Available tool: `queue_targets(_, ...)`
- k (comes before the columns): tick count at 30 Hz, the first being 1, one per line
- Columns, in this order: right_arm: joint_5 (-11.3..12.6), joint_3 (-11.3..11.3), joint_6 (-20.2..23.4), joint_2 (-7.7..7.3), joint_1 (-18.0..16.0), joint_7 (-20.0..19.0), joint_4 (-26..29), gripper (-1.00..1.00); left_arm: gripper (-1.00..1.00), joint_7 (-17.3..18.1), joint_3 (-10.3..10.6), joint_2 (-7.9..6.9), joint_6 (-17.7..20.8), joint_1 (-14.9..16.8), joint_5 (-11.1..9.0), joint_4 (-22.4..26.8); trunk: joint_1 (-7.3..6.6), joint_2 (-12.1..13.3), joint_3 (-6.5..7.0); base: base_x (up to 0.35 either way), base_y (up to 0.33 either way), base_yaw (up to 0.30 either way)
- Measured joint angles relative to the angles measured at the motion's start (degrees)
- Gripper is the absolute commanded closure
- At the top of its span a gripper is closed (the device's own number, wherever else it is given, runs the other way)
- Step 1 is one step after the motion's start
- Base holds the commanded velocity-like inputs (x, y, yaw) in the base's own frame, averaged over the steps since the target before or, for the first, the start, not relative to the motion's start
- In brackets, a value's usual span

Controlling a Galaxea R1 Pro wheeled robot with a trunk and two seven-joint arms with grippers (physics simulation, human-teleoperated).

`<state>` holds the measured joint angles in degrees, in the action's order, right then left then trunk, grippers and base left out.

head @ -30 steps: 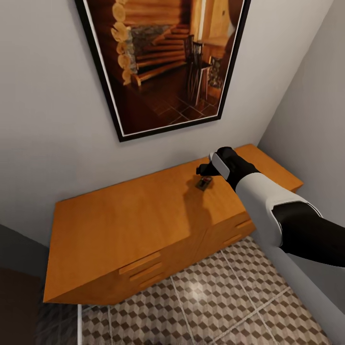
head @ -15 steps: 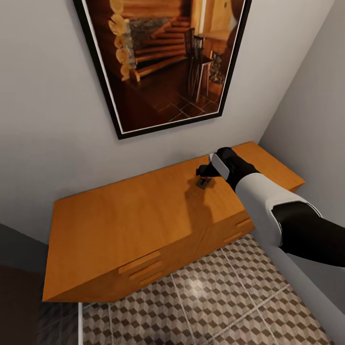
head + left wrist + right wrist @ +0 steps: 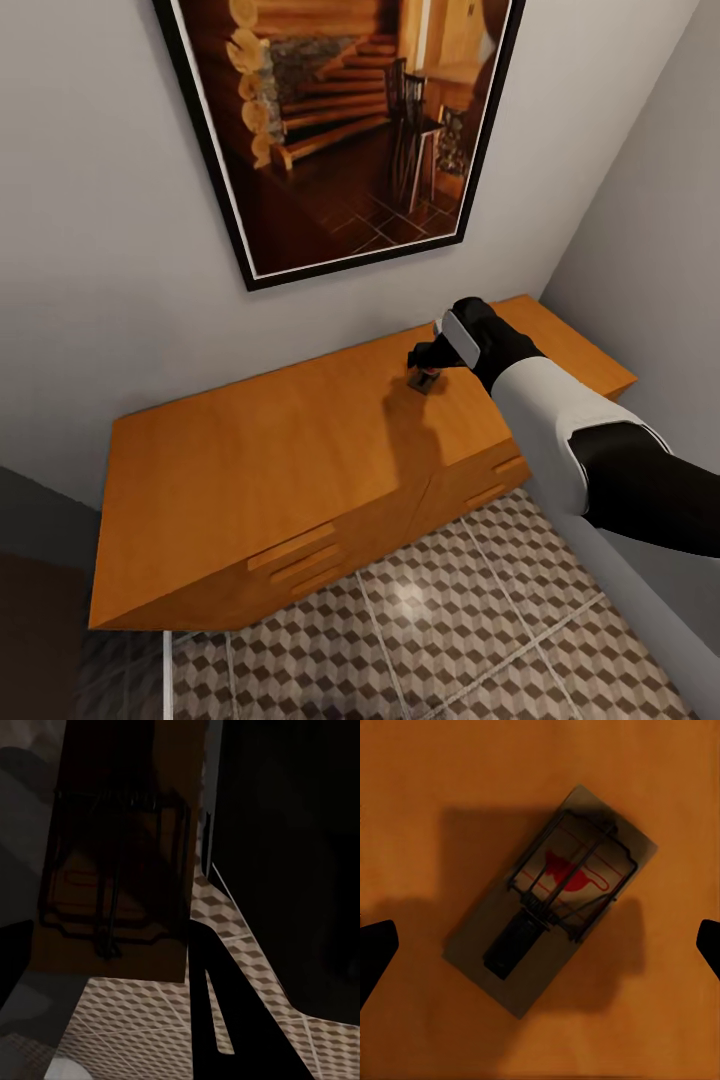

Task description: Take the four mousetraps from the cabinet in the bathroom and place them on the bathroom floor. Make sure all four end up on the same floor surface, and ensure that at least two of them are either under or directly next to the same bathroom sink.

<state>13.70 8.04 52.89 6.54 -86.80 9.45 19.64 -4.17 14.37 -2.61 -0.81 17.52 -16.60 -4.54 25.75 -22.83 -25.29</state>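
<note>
Lying flat on the cabinet (image 3: 300,450) top, a mousetrap (image 3: 551,907) is seen directly beneath the right gripper (image 3: 428,358), whose fingertips (image 3: 376,945) are spread wide to either side of it without contact. A second mousetrap (image 3: 112,877) is clamped in the left gripper (image 3: 180,1005), above the bathroom floor (image 3: 480,620). Placement on the tiles is judged not yet done for either. Behind the right gripper, a framed picture (image 3: 340,130) hangs on the grey wall.

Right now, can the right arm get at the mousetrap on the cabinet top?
Probably yes: the right gripper hangs open directly over the mousetrap, which lies flat on the bare cabinet top with nothing between.
</note>
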Motion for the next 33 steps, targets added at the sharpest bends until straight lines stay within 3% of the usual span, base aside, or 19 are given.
queue_targets(10,0.10,0.00,0.03,-0.12,0.00,-0.04,0.16,-1.00,1.00,0.00,0.00,0.08,0.00,0.00,0.00,0.00,0.00,0.00,0.00,0.000,0.000,0.000)
queue_targets(18,5.03,0.07,0.08,-1.29,0.00,-0.06,0.18,-1.00,1.00,0.00,0.00,0.04,0.00,0.00,-0.01,0.00,0.00,0.00,-0.03,0.000,0.000,0.000)
queue_targets(21,5.78,0.08,0.09,-1.49,0.00,-0.06,0.18,-1.00,1.00,0.00,0.00,0.04,0.00,0.00,0.00,0.00,0.00,0.00,-0.19,0.000,0.000,0.000)
queue_targets(33,6.15,0.15,0.04,-1.74,0.00,-0.05,0.18,-1.00,1.00,0.00,0.00,0.03,0.00,0.00,-0.02,0.00,0.00,0.00,-1.24,0.000,0.000,0.000)
